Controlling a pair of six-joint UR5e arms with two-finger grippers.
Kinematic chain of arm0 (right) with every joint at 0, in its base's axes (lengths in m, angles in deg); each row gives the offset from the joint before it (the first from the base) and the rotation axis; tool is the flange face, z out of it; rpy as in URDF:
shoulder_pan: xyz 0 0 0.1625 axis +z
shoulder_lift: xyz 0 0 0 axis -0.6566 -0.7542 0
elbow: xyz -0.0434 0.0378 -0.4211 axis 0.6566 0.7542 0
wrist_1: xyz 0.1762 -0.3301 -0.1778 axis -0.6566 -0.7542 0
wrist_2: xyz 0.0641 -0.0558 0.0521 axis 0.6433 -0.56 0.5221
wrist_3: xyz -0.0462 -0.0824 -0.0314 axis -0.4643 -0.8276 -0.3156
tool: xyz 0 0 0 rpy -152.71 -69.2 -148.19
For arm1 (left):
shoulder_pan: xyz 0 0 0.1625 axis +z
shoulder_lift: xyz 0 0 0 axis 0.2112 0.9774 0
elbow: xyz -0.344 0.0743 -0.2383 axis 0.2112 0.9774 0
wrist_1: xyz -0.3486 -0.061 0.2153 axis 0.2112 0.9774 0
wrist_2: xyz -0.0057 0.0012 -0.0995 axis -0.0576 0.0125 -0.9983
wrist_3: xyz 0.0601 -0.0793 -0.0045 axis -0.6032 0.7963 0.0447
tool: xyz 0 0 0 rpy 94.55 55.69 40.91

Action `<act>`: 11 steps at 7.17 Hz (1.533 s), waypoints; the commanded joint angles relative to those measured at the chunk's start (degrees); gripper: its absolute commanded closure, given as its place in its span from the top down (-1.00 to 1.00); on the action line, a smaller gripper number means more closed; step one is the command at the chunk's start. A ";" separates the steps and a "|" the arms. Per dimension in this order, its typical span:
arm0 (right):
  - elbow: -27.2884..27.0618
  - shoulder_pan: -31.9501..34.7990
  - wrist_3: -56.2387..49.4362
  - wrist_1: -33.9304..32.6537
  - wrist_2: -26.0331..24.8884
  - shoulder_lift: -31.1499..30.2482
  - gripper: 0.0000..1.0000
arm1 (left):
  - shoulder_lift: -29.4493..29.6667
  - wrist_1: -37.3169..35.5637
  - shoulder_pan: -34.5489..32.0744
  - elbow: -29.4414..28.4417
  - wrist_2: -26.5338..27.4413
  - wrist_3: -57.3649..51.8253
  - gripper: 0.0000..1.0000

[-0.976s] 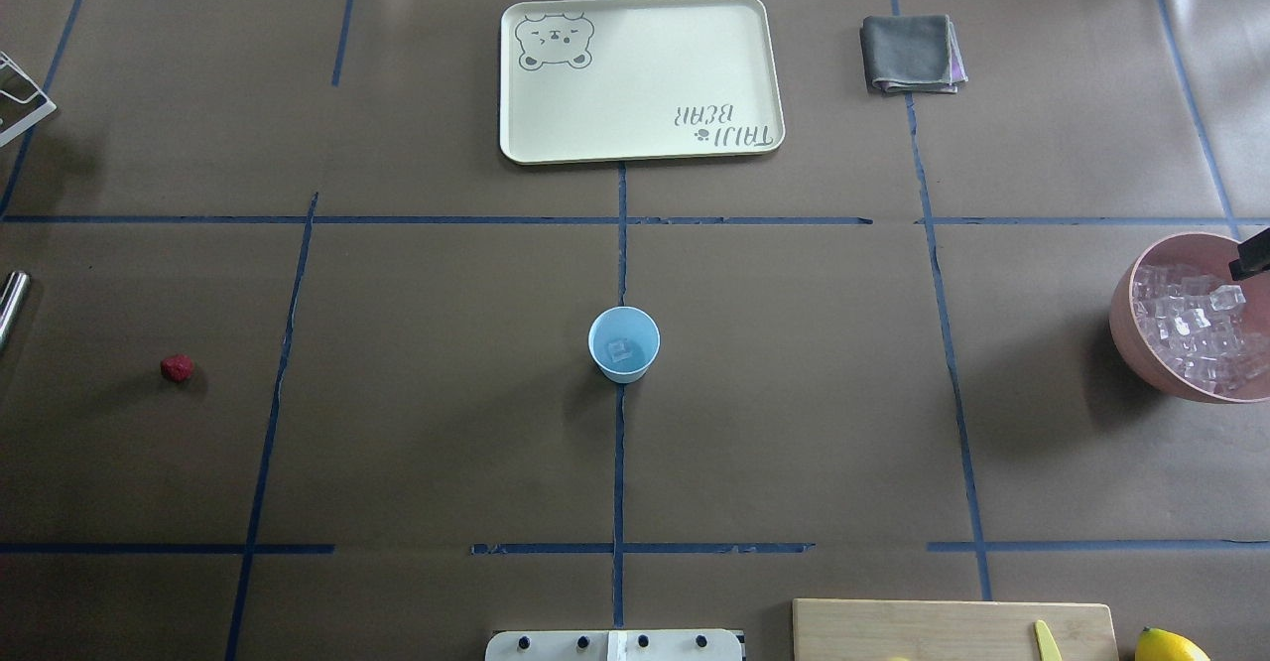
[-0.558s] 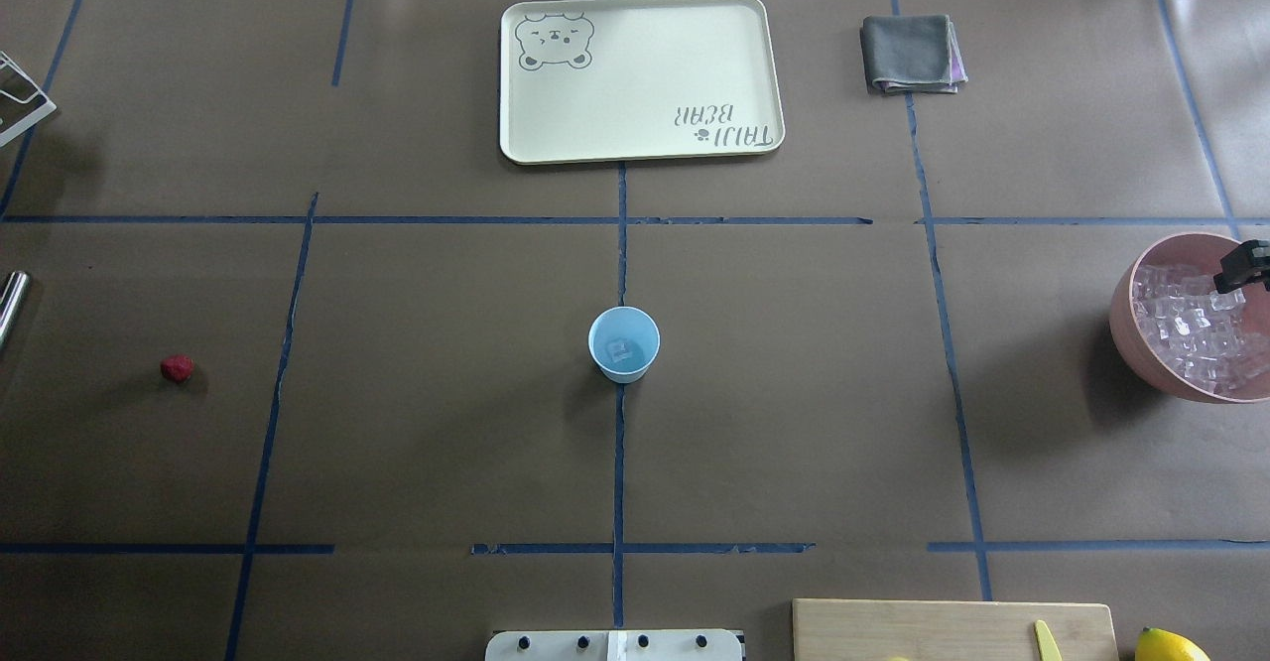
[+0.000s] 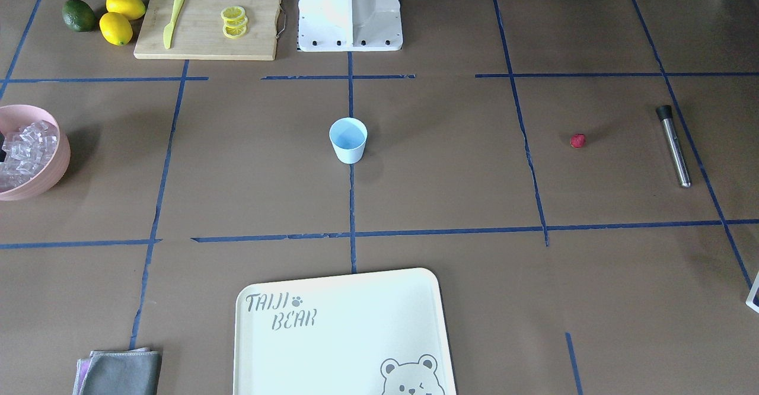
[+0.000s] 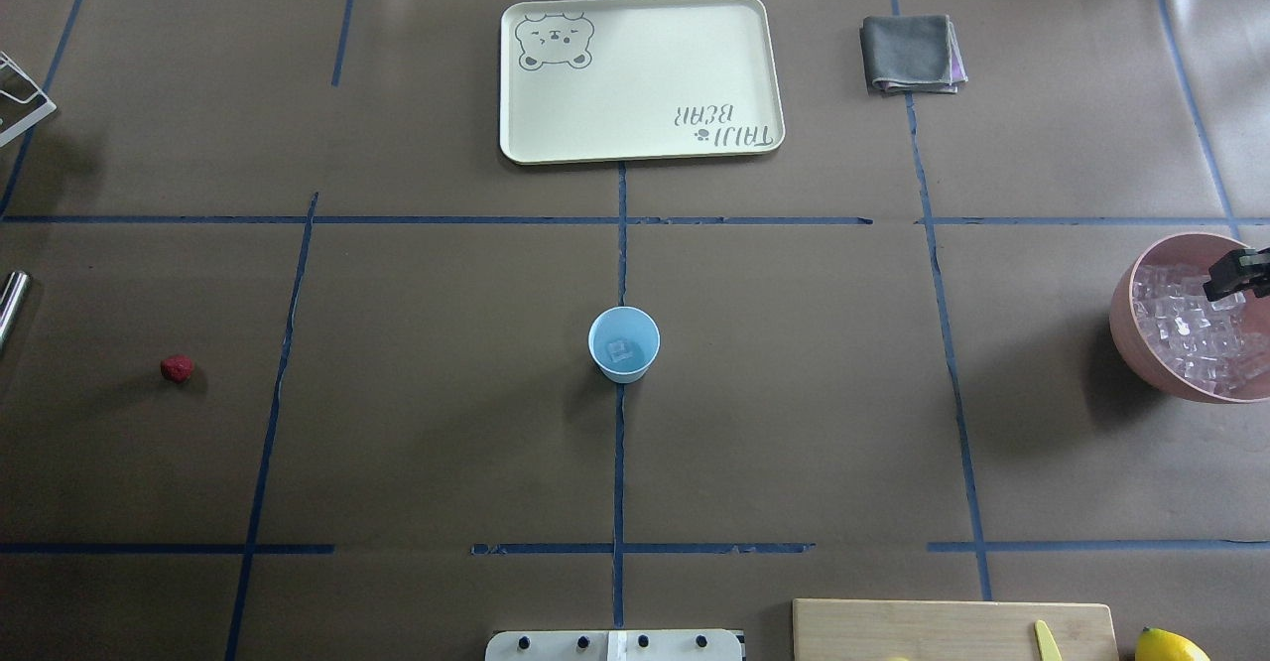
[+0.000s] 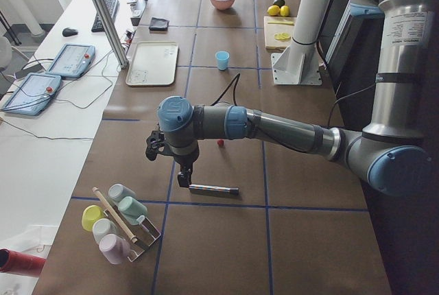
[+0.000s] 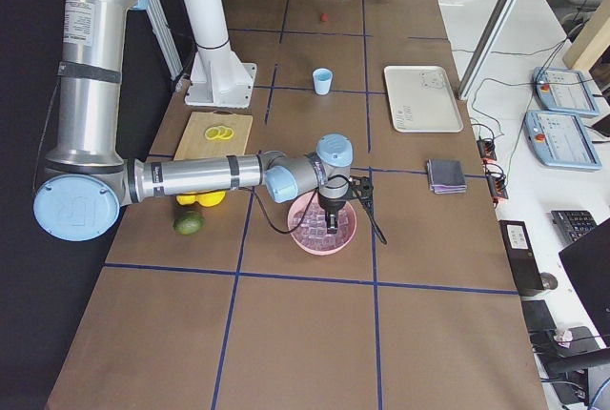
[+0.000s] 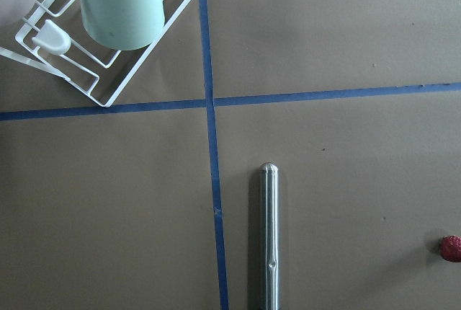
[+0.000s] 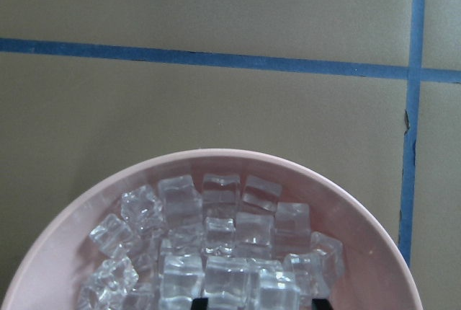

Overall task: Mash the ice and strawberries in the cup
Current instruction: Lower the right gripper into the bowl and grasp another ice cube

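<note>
At mid-frame in the overhead view, the cup (image 4: pixel 623 343) stood upright with one ice cube (image 4: pixel 620 349) inside, so filling looked barely begun. The strawberry (image 4: pixel 177 368) lay on the table at far left, well apart from it, and the muddler (image 3: pixel 673 146) lay untouched. At the right edge the right gripper (image 4: pixel 1233 281) hung over the pink bowl (image 4: pixel 1126 338), fingers parted above the cubes. It had not pinched one yet. The left gripper (image 5: pixel 184 177) hovered above the muddler, its opening impossible to tell. All the mashing remained.

The right tool (image 6: pixel 332 226) hangs over the pink bowl (image 6: pixel 322 251) of ice (image 6: pixel 310 224).
</note>
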 commanded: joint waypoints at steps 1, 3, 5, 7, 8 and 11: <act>3.50 0.03 -0.92 0.09 -1.35 2.03 0.14 | 0.00 0.00 0.00 0.27 -0.03 0.00 1.00; 3.17 0.12 -0.92 0.09 -1.18 1.87 0.14 | -0.09 -0.17 0.00 0.53 0.06 0.00 1.00; 2.90 0.21 -0.92 0.09 -1.09 1.43 0.14 | -0.09 -0.26 -0.09 1.06 0.06 0.00 1.00; 2.90 0.12 -0.92 0.09 -0.92 1.25 0.14 | -0.17 -0.44 -0.09 1.32 0.06 0.00 1.00; 2.90 0.12 -0.92 0.09 -0.74 1.25 0.14 | -0.17 -0.44 -0.09 1.32 0.06 0.00 1.00; 3.17 -0.14 -0.92 0.00 -0.65 1.25 0.15 | -0.17 -0.53 -0.09 1.24 0.06 0.00 1.00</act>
